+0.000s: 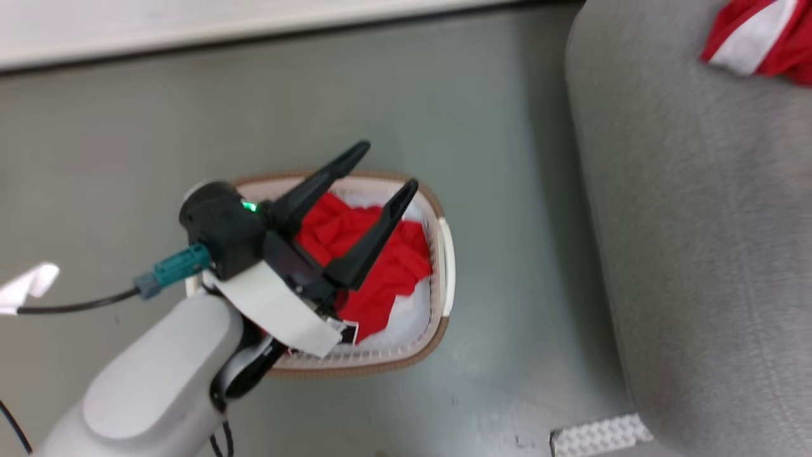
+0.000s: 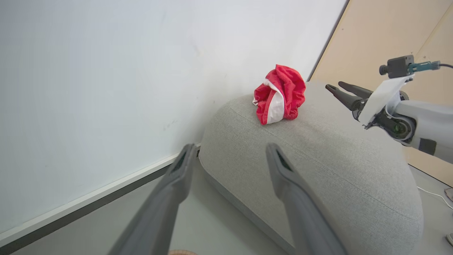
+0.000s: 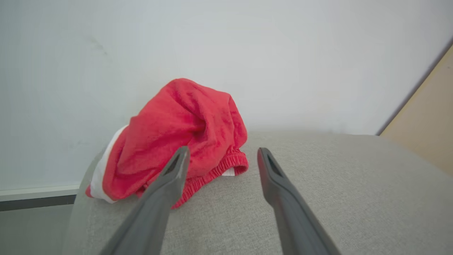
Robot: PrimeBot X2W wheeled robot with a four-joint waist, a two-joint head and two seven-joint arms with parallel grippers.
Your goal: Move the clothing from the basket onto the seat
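Note:
Red clothing (image 1: 399,266) lies crumpled in the white basket (image 1: 438,336) on the floor, over a white liner (image 1: 409,317). My left gripper (image 1: 387,167) hangs open above the basket with nothing between its fingers; in its own wrist view it (image 2: 229,148) points toward the seat (image 2: 318,159). Another red garment with white trim (image 1: 758,32) (image 2: 281,94) (image 3: 191,120) sits bunched on the grey seat (image 1: 698,222) (image 3: 336,184). My right gripper (image 3: 222,151) is open just in front of that garment, not touching it, and it also appears beside the seat as the right gripper (image 2: 335,85).
A white wall with a dark baseboard (image 1: 254,25) runs behind the basket. A white textured block (image 1: 599,435) lies on the floor by the seat's near edge. A white tag (image 1: 28,285) and a black cable trail at the left. A tan panel (image 2: 371,35) stands behind the seat.

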